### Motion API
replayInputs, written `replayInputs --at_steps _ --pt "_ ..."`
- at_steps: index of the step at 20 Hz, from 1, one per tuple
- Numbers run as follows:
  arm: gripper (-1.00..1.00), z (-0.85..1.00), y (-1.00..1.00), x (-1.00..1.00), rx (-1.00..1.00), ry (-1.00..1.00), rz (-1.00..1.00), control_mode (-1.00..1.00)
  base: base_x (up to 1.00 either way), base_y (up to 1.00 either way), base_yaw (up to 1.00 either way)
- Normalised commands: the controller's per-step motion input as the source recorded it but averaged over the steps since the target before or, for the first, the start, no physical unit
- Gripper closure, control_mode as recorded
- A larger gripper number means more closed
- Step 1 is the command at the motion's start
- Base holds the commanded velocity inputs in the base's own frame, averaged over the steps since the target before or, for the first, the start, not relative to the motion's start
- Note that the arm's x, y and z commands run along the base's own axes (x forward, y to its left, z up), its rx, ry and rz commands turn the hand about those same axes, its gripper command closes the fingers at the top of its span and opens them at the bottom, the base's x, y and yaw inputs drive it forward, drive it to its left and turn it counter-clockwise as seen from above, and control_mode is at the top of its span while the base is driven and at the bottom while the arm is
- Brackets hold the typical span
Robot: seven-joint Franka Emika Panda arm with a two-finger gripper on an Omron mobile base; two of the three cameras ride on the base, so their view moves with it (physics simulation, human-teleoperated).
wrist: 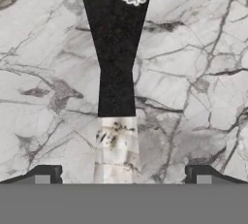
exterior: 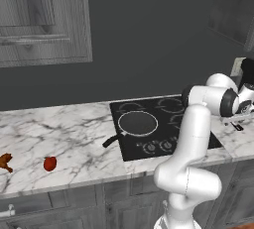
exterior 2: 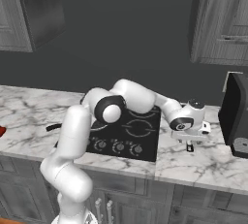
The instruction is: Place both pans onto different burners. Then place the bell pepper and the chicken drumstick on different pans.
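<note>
One dark pan [exterior: 138, 123] with a pale rim sits on the front left burner of the black cooktop [exterior: 191, 141], its handle [exterior: 111, 140] pointing left. A free burner [exterior: 171, 105] shows as a white ring behind it. In the hand view a long black spatula [wrist: 116, 48] with a small sticker lies on marble, pale at its near end. My gripper [wrist: 123, 177] hangs open straight above that end, fingers on either side of it, right of the cooktop [exterior 2: 190, 145]. On the far left counter lie the red bell pepper [exterior: 49, 163] and the chicken drumstick [exterior: 5, 161].
A tall dark appliance [exterior 2: 236, 114] stands on the counter just right of my hand. Knobs [exterior 2: 118, 146] line the cooktop's front edge. Grey wall cabinets [exterior: 44, 20] hang above the left counter. The marble counter's front edge [exterior: 74, 183] runs below the pepper.
</note>
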Motion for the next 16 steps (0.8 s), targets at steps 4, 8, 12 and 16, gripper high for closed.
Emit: replayInputs --at_steps 4,8,12,16 --pt "1.0 -0.24 0.0 0.0 0.01 0.0 0.0 -1.0 0.0 0.0 0.0" --pt "1.0 -0.2 0.0 0.0 0.0 0.0 0.0 -1.0 0.0 0.0 0.0" --pt "1.0 -0.18 0.0 0.0 0.0 0.0 0.0 -1.0 0.0 0.0 0.0" --pt "1.0 -0.09 0.0 0.0 0.0 0.0 0.0 -1.0 0.0 0.0 0.0"
